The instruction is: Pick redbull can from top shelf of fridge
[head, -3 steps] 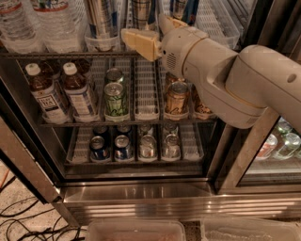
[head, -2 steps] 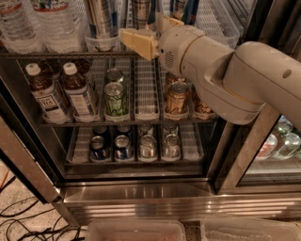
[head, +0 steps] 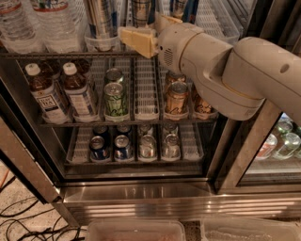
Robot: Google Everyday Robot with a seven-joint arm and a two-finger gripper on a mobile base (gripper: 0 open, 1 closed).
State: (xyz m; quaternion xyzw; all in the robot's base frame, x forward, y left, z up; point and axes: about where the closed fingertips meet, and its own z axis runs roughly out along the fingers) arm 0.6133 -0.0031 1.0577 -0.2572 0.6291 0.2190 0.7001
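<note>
**Step in hand: approach to the can.** The gripper (head: pixel 136 40) hangs in front of the top shelf (head: pixel 56 55) of the fridge (head: pixel 141 197), level with the front rail. It is partly apart. It is judged to hold nothing.

**Location of target.** The redbull can (head: pixel 100 19) stands upright just beyond the gripper's tip, toward the camera's left and slightly above it. Its base sits behind a clear cup front (head: pixel 100 44). A second slim can (head: pixel 141 9) stands directly behind the gripper. The water bottles (head: pixel 51 21) are further out on the far side of the target.

**Recommendation.**
- Shift the gripper sideways until it is centred on the target lane.
- Raise it above the cup front so that it closes on the can's body, not on plastic.
- Enter straight, as the neighbouring can is close and could be knocked.
- Lift before withdrawing, to clear the rail.

**Appearance of target.** The can is tall, slim and silver, with thin dark-blue lines. Its top is cut off by the frame. The shorter green can (head: pixel 115 96) and gold can (head: pixel 176 96), on the rack below the gripper, are not the target.
</note>
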